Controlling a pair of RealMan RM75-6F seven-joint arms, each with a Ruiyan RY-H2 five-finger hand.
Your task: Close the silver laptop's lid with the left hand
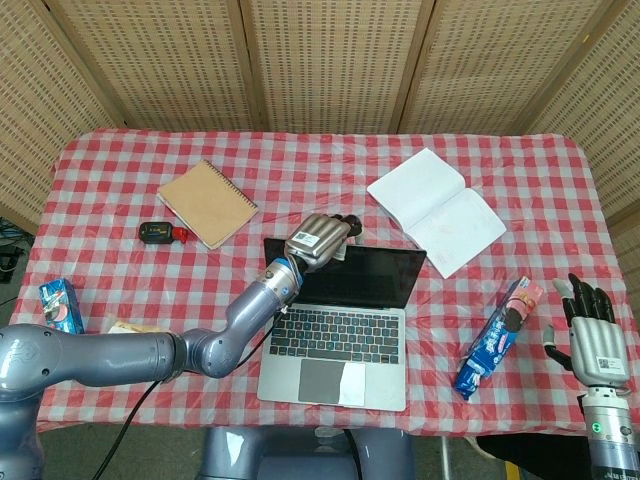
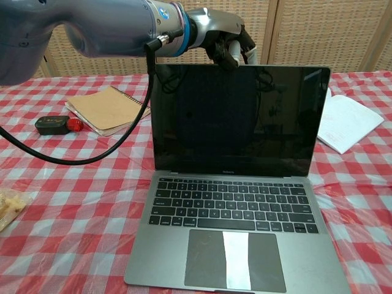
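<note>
The silver laptop (image 1: 335, 345) stands open in the middle of the table, its dark screen (image 2: 239, 116) facing me and nearly upright. My left hand (image 1: 318, 240) sits at the top edge of the lid, left of its middle. Its fingers (image 2: 231, 54) bend over that edge and down behind the lid, touching it without holding anything. My right hand (image 1: 592, 335) hovers at the table's near right corner, fingers spread, holding nothing and far from the laptop. It does not show in the chest view.
A tan spiral notebook (image 1: 207, 203) and a black device with a red end (image 1: 160, 233) lie left of the laptop. An open white book (image 1: 437, 210) lies behind it to the right. A blue packet (image 1: 497, 340) lies beside its right. A blue carton (image 1: 58, 305) stands near the left edge.
</note>
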